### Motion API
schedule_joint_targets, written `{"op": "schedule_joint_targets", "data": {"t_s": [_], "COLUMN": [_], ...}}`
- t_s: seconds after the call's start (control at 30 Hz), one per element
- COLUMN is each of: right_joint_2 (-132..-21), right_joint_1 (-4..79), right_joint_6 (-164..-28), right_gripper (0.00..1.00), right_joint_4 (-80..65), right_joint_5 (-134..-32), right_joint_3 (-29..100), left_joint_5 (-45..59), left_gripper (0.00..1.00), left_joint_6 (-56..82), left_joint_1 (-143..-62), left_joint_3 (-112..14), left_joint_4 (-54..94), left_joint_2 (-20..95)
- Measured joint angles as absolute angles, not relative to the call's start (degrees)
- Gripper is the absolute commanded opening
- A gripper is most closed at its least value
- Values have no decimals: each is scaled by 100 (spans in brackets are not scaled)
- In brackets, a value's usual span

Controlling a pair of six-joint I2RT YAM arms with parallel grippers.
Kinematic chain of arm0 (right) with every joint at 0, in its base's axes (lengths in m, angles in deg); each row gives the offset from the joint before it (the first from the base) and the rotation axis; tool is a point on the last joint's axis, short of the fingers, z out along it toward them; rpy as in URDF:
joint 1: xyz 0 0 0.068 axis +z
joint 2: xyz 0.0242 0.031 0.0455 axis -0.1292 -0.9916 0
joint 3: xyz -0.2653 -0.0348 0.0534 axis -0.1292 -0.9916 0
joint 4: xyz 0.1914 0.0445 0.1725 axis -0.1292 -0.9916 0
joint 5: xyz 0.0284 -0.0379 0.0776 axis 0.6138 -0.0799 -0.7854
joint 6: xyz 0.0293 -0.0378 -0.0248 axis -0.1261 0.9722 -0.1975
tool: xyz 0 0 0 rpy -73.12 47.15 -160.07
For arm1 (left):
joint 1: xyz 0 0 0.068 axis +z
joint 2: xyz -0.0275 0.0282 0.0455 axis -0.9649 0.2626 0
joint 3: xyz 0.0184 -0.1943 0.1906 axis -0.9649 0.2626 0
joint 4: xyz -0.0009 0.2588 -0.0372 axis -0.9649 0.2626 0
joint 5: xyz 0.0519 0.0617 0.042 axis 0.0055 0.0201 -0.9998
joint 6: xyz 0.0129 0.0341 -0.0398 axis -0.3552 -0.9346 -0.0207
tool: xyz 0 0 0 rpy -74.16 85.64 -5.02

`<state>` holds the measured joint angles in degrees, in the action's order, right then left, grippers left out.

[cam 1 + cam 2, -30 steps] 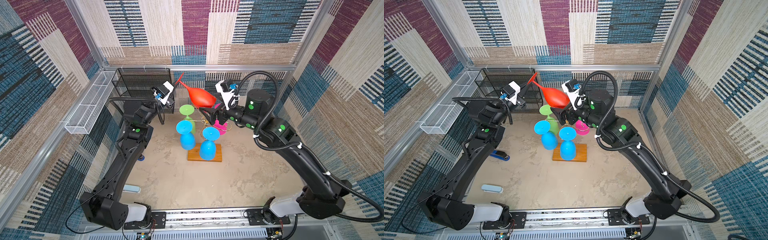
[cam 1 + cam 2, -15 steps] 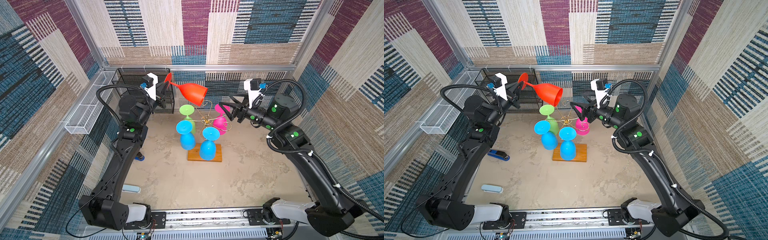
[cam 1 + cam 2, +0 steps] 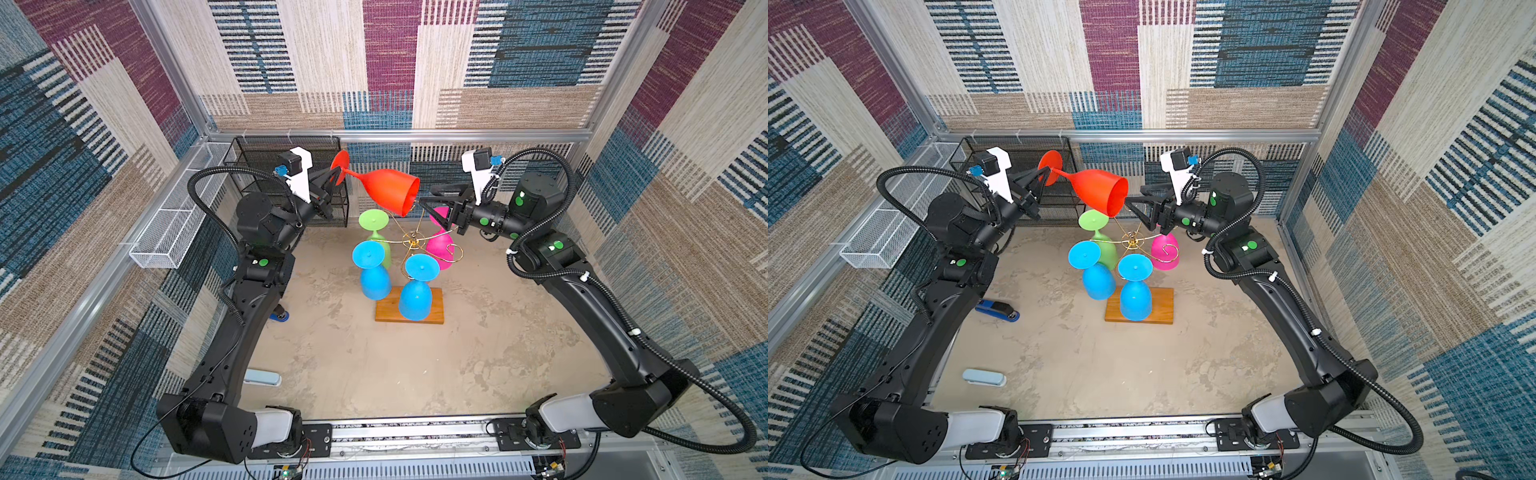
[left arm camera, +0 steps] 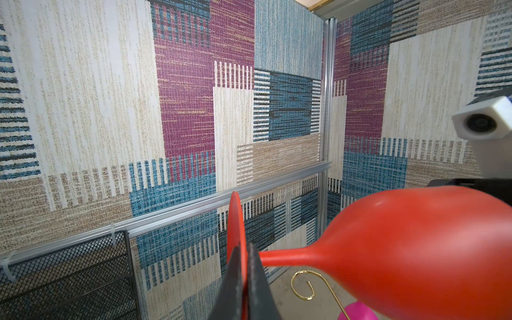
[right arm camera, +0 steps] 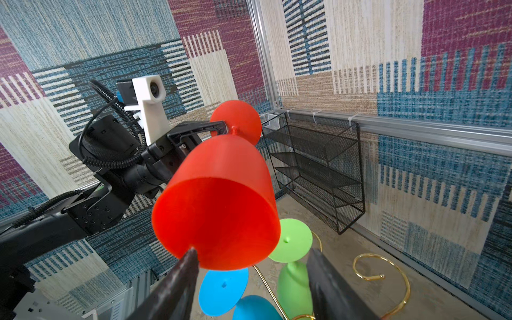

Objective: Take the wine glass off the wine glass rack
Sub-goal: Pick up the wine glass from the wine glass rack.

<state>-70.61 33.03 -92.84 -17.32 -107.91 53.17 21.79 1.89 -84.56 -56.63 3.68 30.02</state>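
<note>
The sandy bench (image 3: 353,365) carries the wine glass rack (image 3: 436,307), wooden base near the middle. A green glass (image 3: 374,220), two blue glasses (image 3: 376,282) and a pink glass (image 3: 440,249) hang upside down from its gold scroll arms. By my left arm a black mesh shelf unit (image 3: 286,166) stands against the back wall. The red wine glass (image 3: 388,192) is up in the air above the rack and appears clear of its wires. It lies almost level, its long axis running from the foot on my left side to the open mouth on my right, the mouth dipping a little. My left pincer (image 4: 243,249) is clamped on the edge of the foot disc, a finger on each face, and it alone carries the glass. My right pincer (image 5: 250,252) faces the mouth head-on with its jaws apart, gripping nothing. In the right wrist view one fingertip (image 5: 191,253) sits at the lower rim, touching or just short of it, I cannot tell which. The other stands clear to the side. So the bowl lies straight ahead of my right pincer, and I judge a handover would need those jaws to straddle the bowl wall.
</note>
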Motion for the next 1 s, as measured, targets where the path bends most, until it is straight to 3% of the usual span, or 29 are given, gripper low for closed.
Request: {"op": "schedule_joint_targets", "data": {"t_s": [0.17,0.5,0.8,0.9,1.0], "right_joint_2": [-7371,-7793,-8033,-8064,-8092], "right_joint_1": [3307,3362,3534,3558,3561], "right_joint_6": [-9380,-9480,-9476,-9445,-9456], "right_gripper": [58,39,15,0,0], "right_joint_4": [-1669,-1511,-1522,-1533,-1599], "right_joint_5": [-10850,-10852,-10874,-10743,-10612], "right_joint_3": [5523,5833,6119,6161,6191], "left_joint_5": [2182,2326,2322,2332,2291], "left_gripper": [0,0,0,0,8], "left_joint_6": [233,469,539,617,619], "left_joint_1": [-8456,-8456,-8456,-8456,-8462], "left_joint_3": [-5663,-5665,-5669,-5671,-5678], "left_joint_4": [368,346,359,368,379], "left_joint_2": [3000,3050,3100,3100,3094]}}
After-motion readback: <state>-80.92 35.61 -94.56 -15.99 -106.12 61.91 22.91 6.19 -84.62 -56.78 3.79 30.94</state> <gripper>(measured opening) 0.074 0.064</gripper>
